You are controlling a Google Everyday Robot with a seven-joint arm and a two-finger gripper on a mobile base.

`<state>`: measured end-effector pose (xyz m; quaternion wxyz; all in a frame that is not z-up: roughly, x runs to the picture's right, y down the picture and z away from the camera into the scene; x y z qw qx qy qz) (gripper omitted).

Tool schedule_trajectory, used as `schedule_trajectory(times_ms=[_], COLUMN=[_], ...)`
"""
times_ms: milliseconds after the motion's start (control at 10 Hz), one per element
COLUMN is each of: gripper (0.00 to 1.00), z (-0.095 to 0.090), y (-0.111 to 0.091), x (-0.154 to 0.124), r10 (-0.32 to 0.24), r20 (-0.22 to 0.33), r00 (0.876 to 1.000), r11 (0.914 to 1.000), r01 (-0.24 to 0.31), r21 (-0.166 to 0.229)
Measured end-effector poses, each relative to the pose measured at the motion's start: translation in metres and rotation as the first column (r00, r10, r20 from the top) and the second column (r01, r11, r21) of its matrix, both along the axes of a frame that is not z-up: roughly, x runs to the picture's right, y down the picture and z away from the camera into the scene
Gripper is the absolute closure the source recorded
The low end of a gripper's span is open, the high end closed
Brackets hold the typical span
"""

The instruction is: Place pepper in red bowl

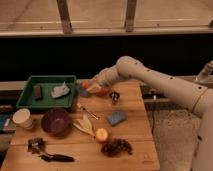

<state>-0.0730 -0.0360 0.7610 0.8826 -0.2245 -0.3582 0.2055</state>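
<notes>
Pepper at red bowl, gripped

Pepper [90, 88] sits in the closed end effector [96, 84], just left of the red bowl [102, 93] at the back of the counter [135, 145]. Can't tell if it touches the bowl. Green tray [25, 97] to the left holds a white crumpled item [60, 90] and a dark block [37, 91]. Purple bowl [55, 121] is near the front left, banana peel [85, 125] just beside it.

Two bowls: purple bowl [55, 122], red bowl [101, 92]; one tray [29, 103]; one white cup [22, 119]; one apple [102, 134]; one banana peel [85, 125]; one sponge [116, 117]. One gripper [95, 84], just left of the red bowl.
</notes>
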Motion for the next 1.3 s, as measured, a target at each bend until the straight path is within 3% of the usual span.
schedule_trajectory(times_ms=[200, 500, 800, 1000, 1300], gripper=[1.0, 1.0, 1.0, 1.0, 1.0], z=[0.004, 0.004, 0.018, 0.032, 0.057], y=[-0.012, -0.011, -0.005, -0.014, -0.038], x=[0.004, 0.005, 0.024, 0.03, 0.01], r10=[0.015, 0.016, 0.054, 0.001, -0.065], r20=[-0.007, -0.009, -0.047, -0.098, -0.128], r00=[1.0, 1.0, 0.997, 0.995, 0.99], r11=[0.9999, 0.9999, 0.9978, 0.9991, 0.9967], r01=[-0.015, -0.016, -0.055, -0.005, 0.057], r21=[0.002, -0.001, -0.037, -0.042, -0.058])
